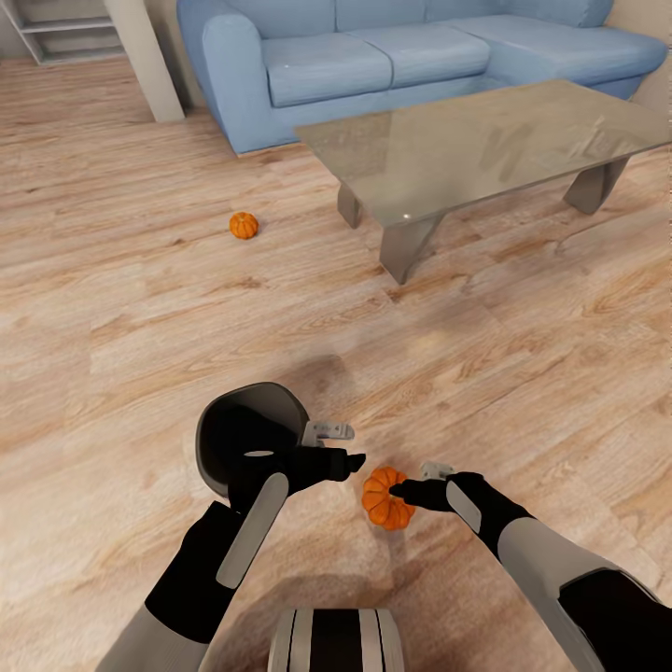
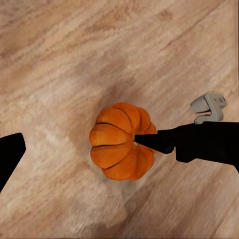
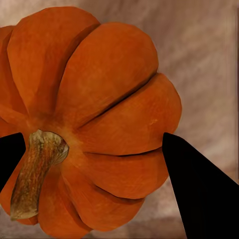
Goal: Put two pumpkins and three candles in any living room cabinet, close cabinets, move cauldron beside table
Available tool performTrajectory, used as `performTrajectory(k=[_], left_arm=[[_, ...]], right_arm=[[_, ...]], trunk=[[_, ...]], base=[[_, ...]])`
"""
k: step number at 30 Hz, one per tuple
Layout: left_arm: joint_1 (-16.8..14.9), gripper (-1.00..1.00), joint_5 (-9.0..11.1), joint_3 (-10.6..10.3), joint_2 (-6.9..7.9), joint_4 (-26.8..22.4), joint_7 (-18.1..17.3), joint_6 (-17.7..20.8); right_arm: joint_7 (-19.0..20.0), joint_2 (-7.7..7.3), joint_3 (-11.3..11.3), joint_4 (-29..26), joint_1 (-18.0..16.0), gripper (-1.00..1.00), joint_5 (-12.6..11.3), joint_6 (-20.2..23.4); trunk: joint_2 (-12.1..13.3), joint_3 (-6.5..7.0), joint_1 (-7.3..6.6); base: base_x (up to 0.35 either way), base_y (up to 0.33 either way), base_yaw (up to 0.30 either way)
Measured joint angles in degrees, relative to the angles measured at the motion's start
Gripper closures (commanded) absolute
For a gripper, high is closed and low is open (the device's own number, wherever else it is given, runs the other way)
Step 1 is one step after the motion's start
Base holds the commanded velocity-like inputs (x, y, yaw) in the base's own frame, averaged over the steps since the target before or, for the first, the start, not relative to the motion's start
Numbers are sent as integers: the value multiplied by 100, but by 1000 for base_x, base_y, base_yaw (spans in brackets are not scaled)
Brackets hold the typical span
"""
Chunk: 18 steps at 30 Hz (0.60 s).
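Wood floor [image 1: 112, 308] — right gripper [image 1: 403, 489] open around pumpkin [image 1: 385, 497]; left gripper [image 1: 347, 460] grip unclear, beside cauldron [image 1: 245, 434].

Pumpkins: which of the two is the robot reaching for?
The near pumpkin, on the floor between the right gripper's fingers. The other pumpkin lies far off, near the sofa.

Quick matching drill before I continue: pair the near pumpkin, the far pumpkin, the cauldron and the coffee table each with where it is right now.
Things:
1. near pumpkin
2. far pumpkin
3. cauldron
4. coffee table

Places:
A. in front of the blue sofa
B. on open floor, left of the table
C. at the left gripper
D. between the right gripper fingers

Pairs: 1-D, 2-B, 3-C, 4-A
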Motion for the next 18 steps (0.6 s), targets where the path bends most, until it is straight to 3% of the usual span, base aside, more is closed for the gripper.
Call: performTrajectory(k=[18], left_arm=[[0, -100, 9, -18, -105, 45, -17, 107]], right_arm=[[-35, -6, -29, -1, 4, 100, -18, 0]], trunk=[[24, 399, -46]], base=[[0, 0, 0]])
